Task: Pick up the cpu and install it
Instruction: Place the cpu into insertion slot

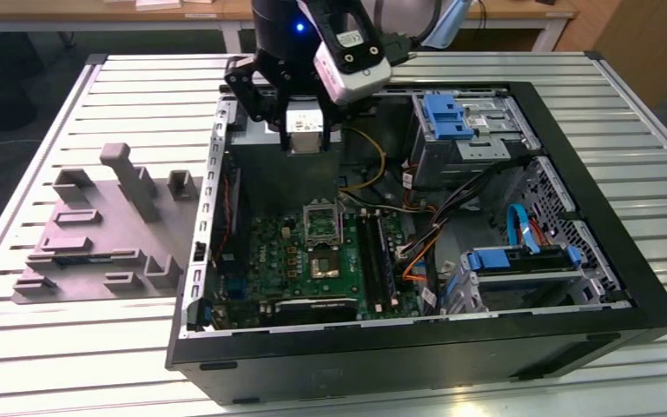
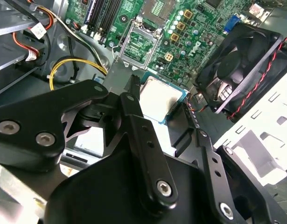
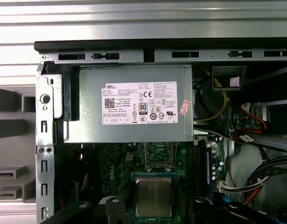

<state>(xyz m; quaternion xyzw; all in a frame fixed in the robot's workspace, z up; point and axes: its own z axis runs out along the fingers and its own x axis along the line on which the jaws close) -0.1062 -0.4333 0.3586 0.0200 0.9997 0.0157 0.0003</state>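
Item: cpu (image 3: 153,196). Picked up and clamped in the closed claw (image 1: 301,130), held above the open computer case (image 1: 426,352) on the worktop (image 1: 136,82). Motherboard socket (image 1: 323,221) appears unfilled, so installation is outstanding.

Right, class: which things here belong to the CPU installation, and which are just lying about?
Job in hand:
cpu, held in the end effector
motherboard socket

Lying about:
power supply box
case fan
grey fixture block
drive bay
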